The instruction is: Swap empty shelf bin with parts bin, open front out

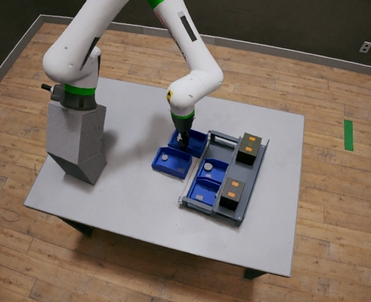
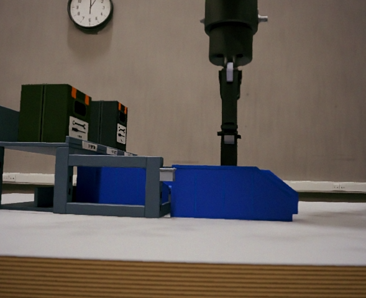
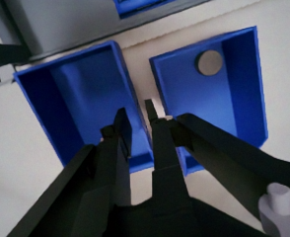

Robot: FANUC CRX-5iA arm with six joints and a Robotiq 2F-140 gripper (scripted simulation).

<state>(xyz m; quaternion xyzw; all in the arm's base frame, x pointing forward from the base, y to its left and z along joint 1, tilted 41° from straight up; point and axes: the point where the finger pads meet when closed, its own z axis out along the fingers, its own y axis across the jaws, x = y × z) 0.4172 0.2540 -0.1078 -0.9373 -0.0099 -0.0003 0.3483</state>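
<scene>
The empty blue bin [image 1: 198, 142] [image 2: 227, 192] [image 3: 93, 84] stands upright on the table by the shelf's far end. The blue bin with parts [image 1: 172, 165] [image 3: 194, 94] stands beside it; a round grey disc [image 1: 164, 157] [image 3: 210, 62] and a flat grey part [image 1: 181, 170] lie in it. My gripper [image 1: 183, 146] [image 3: 138, 114] is slightly open, pointing down, with a narrow gap between its fingertips. They are at the empty bin's side wall nearest the parts bin, around its rim. In the exterior view the near wall hides the tips. The shelf [image 1: 252, 175] [image 2: 107, 210] has a gap at its far end.
Two blue bins [image 1: 220, 173] [image 1: 208, 189] with parts stand in the shelf's lower level beside the gap. Two dark toolboxes [image 1: 247, 156] [image 1: 230, 201] stand on the upper board. A pale rail [image 2: 167, 174] runs along the shelf front, close to the table bins.
</scene>
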